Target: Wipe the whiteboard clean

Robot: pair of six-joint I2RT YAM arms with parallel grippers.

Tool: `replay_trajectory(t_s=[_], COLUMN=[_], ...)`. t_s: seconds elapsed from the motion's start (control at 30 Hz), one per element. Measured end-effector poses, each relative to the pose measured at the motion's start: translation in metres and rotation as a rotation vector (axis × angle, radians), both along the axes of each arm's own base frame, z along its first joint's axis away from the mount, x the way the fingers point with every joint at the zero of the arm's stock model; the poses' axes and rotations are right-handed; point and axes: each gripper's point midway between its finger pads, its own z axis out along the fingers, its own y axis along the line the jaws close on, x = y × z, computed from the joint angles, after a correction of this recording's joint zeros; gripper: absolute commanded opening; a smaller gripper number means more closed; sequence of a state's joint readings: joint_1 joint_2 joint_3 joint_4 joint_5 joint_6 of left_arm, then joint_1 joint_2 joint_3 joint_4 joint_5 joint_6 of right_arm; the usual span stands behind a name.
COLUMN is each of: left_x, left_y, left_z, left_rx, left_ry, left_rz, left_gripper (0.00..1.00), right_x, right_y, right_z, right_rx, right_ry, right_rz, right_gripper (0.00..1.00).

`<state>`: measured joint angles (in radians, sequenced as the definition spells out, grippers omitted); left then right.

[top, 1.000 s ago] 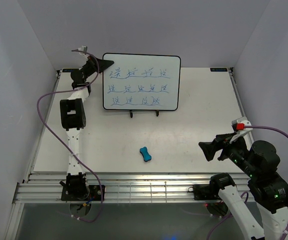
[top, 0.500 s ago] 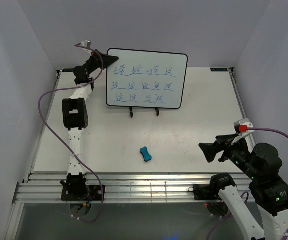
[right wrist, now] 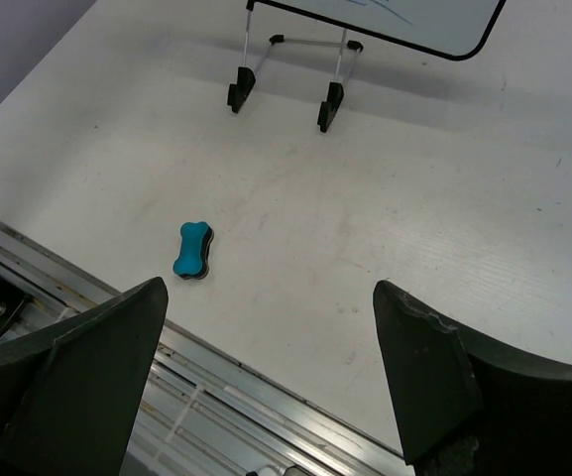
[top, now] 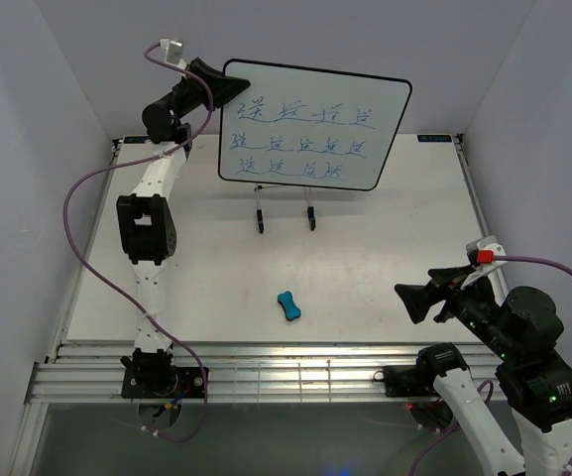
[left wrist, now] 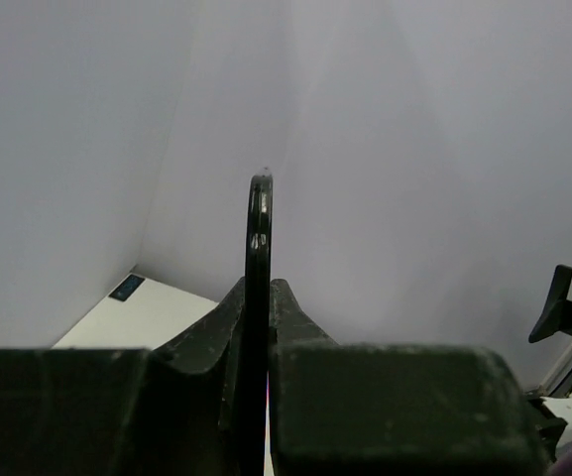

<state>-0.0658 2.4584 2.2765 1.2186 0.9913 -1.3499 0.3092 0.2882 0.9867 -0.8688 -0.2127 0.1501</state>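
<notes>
Pinching the whiteboard [top: 310, 124] by its edge, the left gripper [top: 228, 91]; right gripper [top: 412, 299] spread wide above the table [top: 385, 248].

The whiteboard [right wrist: 414, 20] is cropped by the right wrist view's top edge and seen only edge-on from the left wrist, its blue handwriting [top: 303, 145] illegible from above.

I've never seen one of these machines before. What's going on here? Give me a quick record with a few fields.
Whiteboard: in the air above its stand, tilted, three rows of blue writing not yet erased
Left fingers: shut on the whiteboard's left edge
Right fingers: open, empty, over the near right of the table
Eraser: blue, lying on the table, nothing touching it
Stand: silver wire with black feet, on the table, bearing nothing
</notes>
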Motion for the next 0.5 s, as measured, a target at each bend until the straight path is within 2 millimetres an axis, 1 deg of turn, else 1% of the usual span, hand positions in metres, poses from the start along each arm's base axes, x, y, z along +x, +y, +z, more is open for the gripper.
replay_trajectory(t_s=[0.07, 0.13, 0.27, 0.37, 0.43, 0.5], left_x=[-0.014, -0.03, -0.061, -0.083, -0.096, -0.116], left_y=[-0.004, -0.007, -0.006, -0.001, 0.005, 0.014], left_z=[0.02, 0.036, 0.054, 0.054, 0.046, 0.036], left_rx=[-0.004, -0.011, -0.005, -0.002, 0.012, 0.026], left_ry=[-0.011, 0.004, 0.078, 0.144, 0.194, 0.242], left_rz=[-0.01, -0.018, -0.025, 0.0, 0.033, 0.085], left_gripper=[0.0, 0.0, 0.0, 0.0, 0.0, 0.0], right_x=[0.0, -0.002, -0.003, -0.003, -0.002, -0.002], right_y=[0.0, -0.001, -0.002, -0.003, -0.003, 0.0], right_z=[0.003, 0.008, 0.015, 0.015, 0.014, 0.012], right_rx=[0.002, 0.006, 0.011, 0.011, 0.011, 0.011], right_ry=[-0.006, -0.019, -0.039, -0.038, -0.03, -0.017], right_rz=[-0.001, -0.001, -0.007, -0.012, -0.012, -0.002], right_gripper=[0.9, 0.9, 0.9, 0.9, 0.9, 0.9])
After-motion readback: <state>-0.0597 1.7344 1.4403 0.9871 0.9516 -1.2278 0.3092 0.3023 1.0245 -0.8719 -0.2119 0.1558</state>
